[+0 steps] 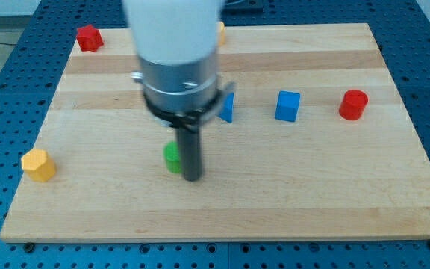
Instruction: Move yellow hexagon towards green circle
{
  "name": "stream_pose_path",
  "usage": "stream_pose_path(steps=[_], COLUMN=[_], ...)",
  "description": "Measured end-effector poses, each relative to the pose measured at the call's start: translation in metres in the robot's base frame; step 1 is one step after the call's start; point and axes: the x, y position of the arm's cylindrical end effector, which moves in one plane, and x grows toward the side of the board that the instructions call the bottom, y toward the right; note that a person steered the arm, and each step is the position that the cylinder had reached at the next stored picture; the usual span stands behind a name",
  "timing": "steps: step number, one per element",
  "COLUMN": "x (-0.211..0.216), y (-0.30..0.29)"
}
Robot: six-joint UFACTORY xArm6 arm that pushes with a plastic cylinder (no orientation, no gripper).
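Observation:
The yellow hexagon (pixel 38 164) sits near the board's left edge, low in the view. The green circle (pixel 172 158) stands near the board's middle, partly hidden by my rod. My tip (pixel 192 178) rests on the board just right of the green circle, touching or nearly touching it. The yellow hexagon is far to the left of my tip.
A red block (pixel 89 37) sits at the top left corner. A blue block (pixel 227 107) is partly hidden behind the arm; a blue cube (pixel 288 105) and a red cylinder (pixel 354 104) lie to its right. A yellow block (pixel 220 31) peeks out at the top edge.

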Motion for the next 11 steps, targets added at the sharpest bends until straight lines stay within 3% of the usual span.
stream_pose_path(steps=[2, 5, 6, 7, 8, 9, 11], x=[-0.059, -0.083, -0.047, 0.026, 0.046, 0.016, -0.042], y=[-0.067, -0.070, -0.090, -0.121, -0.181, -0.232, -0.162])
